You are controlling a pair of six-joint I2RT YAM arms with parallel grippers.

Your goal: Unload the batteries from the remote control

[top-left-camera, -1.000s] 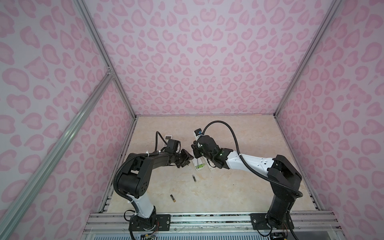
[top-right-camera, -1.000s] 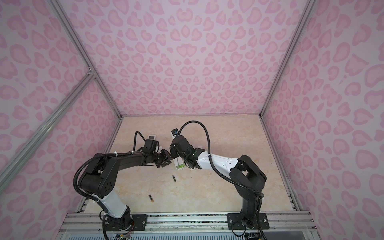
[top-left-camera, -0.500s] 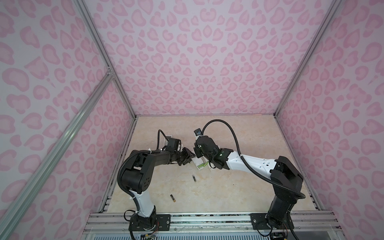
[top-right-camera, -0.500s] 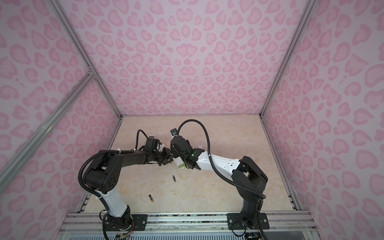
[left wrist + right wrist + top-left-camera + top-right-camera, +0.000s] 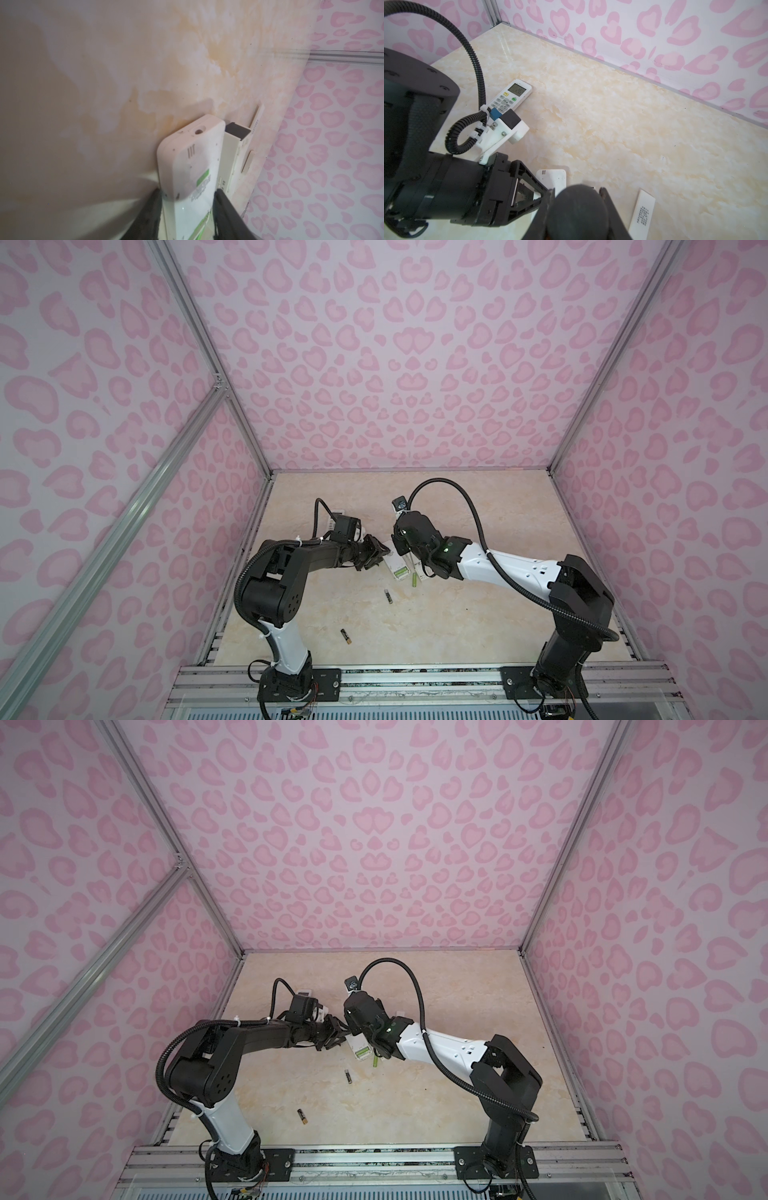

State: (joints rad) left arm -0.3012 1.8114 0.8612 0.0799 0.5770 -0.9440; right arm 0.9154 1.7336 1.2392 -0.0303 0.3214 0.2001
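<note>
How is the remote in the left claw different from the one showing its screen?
The clamped remote is turned back up, its label showing; the screen remote lies face up, buttons visible. The clamped remote sits between the fingers of the left claw; the screen remote lies untouched. Both are white and slim.

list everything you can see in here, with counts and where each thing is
held remote: 1, white with green label, gripped near table centre
display remote: 1, white, face up, left side of table
white casing: 1, dark end, against held remote; kind unclear
cover plate: 1, white, flat on table
black batteries: 2, gold ends, loose on table
green batteries: at least 2, lime, one loose beside held remote, the rest in its open compartment
dark tool: 1, round-ended, gripped
table: 1, beige marble
left gripper: 1, black, shut on held remote
right gripper: 1, black, shut on dark tool
</note>
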